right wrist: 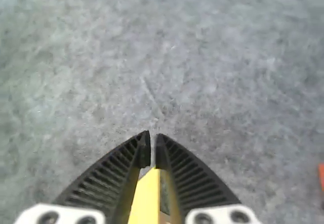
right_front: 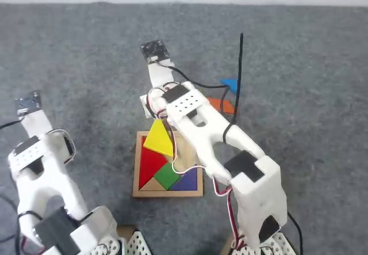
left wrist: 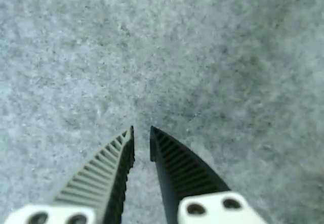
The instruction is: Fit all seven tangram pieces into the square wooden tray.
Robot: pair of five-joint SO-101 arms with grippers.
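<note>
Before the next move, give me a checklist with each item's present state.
1. Yellow triangle held by the right gripper: not ok, it lies loose at the tray.
2. Triangle above the wooden tray: ok, in the high view it overlaps the tray's far side.
3. Room left in the tray: cannot tell; the red piece, green piece and purple piece lie inside, and the arm hides part of it.
4. Left gripper out of the way: ok, it is shut and empty over bare carpet.
5. All pieces in: not ok; the blue piece and orange piece lie on the carpet.
</note>
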